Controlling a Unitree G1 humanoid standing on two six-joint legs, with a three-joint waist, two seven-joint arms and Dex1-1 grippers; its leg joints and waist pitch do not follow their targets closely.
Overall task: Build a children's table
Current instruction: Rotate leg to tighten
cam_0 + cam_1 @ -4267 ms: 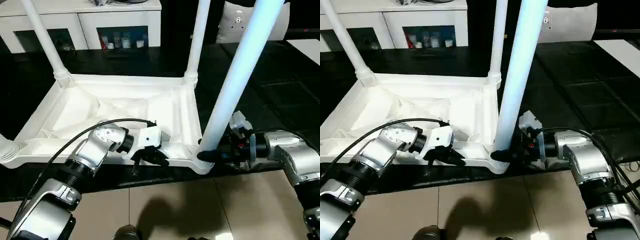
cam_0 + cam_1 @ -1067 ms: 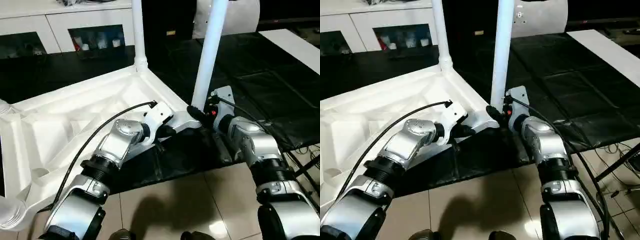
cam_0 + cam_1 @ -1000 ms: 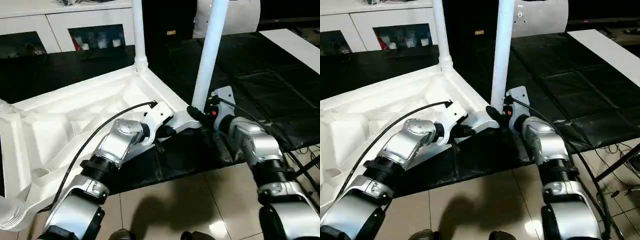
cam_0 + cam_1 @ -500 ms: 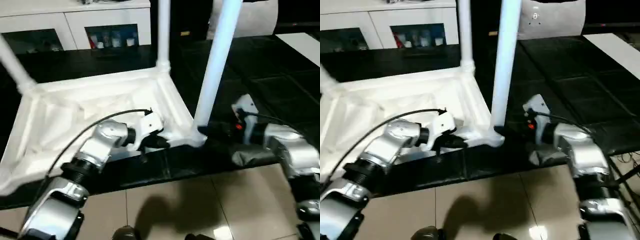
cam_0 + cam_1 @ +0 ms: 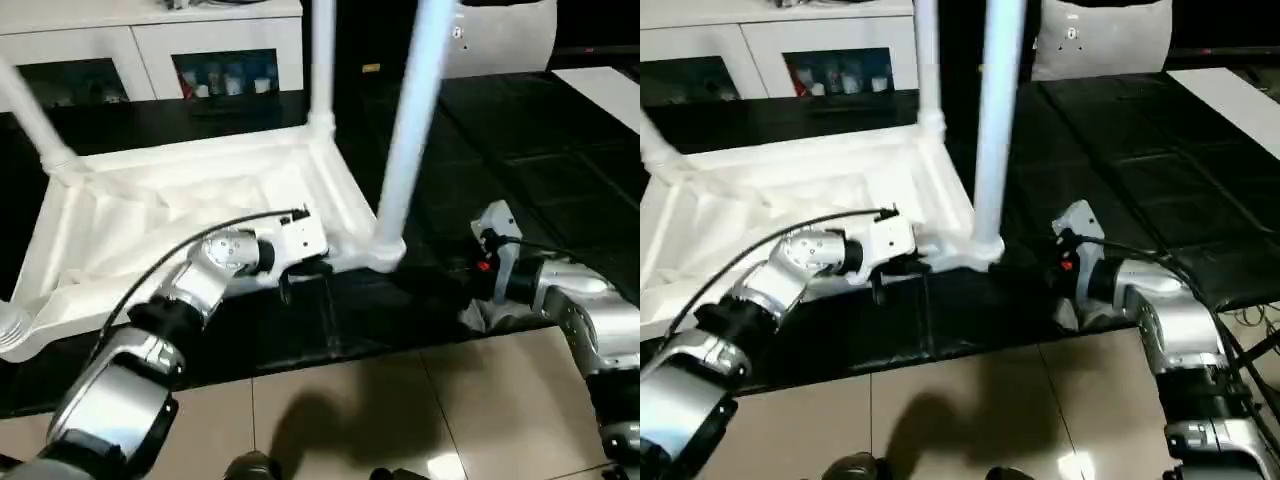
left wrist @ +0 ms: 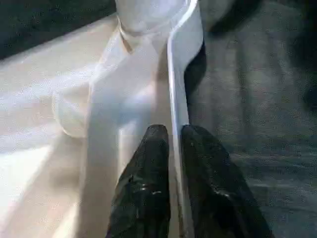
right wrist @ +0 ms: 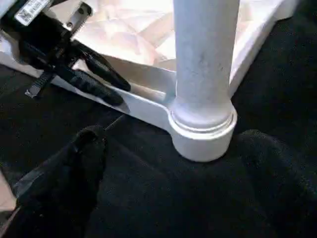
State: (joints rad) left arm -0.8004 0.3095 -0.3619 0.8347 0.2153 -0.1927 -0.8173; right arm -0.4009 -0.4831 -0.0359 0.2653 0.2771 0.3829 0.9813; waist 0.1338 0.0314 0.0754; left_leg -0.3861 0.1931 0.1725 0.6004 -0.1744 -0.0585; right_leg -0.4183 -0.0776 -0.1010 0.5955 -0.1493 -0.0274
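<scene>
Right gripper (image 7: 168, 163) now off table leg (image 7: 205, 54)

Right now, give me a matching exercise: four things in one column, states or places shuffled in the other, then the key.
Things:
1. left gripper
2. right gripper
3. near leg
4. children's table

States or places:
A. standing upright in a rounded corner socket
B. lying upside down on the black work table, ribbed underside up
C. fingers pinching the thin rim of the tabletop
D. open, fingers apart on either side of the socket base, touching nothing

Pairs: 1-C, 2-D, 3-A, 4-B
</scene>
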